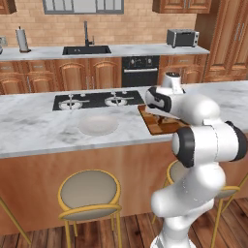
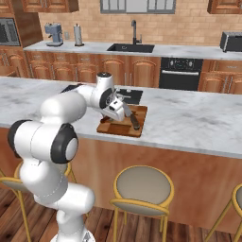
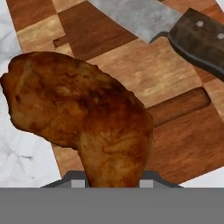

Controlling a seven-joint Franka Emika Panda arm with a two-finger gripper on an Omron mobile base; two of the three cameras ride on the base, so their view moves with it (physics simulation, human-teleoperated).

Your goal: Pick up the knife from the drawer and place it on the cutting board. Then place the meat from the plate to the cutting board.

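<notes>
Gripper (image 2: 115, 109) clamped on meat (image 3: 83, 118) above cutting board (image 2: 137, 126) — fingertips hidden; knife (image 3: 175, 30) at 1 o'clock, cropped.

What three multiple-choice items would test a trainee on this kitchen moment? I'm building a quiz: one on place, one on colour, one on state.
1. Where does the knife lie?
A. on the cutting board
B. on the plate
C. in the sink

2. What colour is the plate?
A. blue
B. white
C. black

3. What state is the meat in?
A. resting on the plate
B. lying beside the stove
C. held by the end effector over the cutting board

Answers:
1 A, the blade and dark handle lie on the checkered wood.
2 B, it is a plain white disc on the marble counter.
3 C, the hand view has the meat rising from the fingertips with the board behind it.
</notes>
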